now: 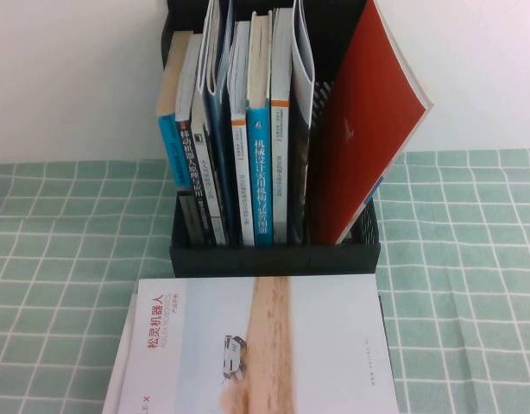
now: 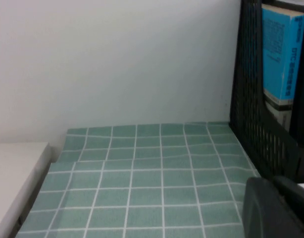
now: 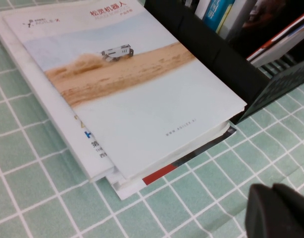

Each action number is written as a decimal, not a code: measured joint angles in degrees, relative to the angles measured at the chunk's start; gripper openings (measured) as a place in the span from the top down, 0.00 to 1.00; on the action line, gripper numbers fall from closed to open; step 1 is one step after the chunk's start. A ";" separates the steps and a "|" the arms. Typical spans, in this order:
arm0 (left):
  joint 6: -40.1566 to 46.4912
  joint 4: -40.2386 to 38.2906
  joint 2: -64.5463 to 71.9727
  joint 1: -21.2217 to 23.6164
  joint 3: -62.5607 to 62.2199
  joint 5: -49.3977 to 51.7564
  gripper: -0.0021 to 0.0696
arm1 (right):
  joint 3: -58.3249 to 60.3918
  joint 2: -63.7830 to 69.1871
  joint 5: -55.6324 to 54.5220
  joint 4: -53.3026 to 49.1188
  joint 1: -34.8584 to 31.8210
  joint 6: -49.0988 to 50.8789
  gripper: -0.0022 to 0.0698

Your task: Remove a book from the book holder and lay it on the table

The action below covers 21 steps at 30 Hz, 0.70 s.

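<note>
The book point(image 1: 265, 345), white with a tan band and a small robot picture, lies flat on the table point(image 1: 66, 259) right in front of the book holder point(image 1: 274, 259). It rests on top of other thin publications. The right wrist view shows the same book point(image 3: 137, 99) lying beside the holder's low wall point(image 3: 211, 54). My right gripper point(image 3: 273, 191) is shut and empty, over bare cloth off the book's near corner. My left gripper point(image 2: 272, 184) is shut and empty, beside the holder's perforated side point(image 2: 256, 124). Neither gripper shows in the high view.
The holder's slots hold several upright books, and a red-covered book point(image 1: 369, 129) leans out to the right. White magazines point(image 3: 92, 153) stick out under the book. A white wall runs behind the table. A white ledge point(image 2: 13, 168) borders the cloth on the left gripper's side.
</note>
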 joint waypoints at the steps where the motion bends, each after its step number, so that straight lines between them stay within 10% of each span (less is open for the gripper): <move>1: -0.40 0.27 0.00 -0.44 0.75 -0.30 0.97 | 0.00 0.00 0.00 0.15 0.00 0.00 0.97; 21: -0.91 -0.07 0.00 -0.72 2.65 10.41 0.97 | 0.00 0.00 0.00 0.25 0.00 -0.22 0.97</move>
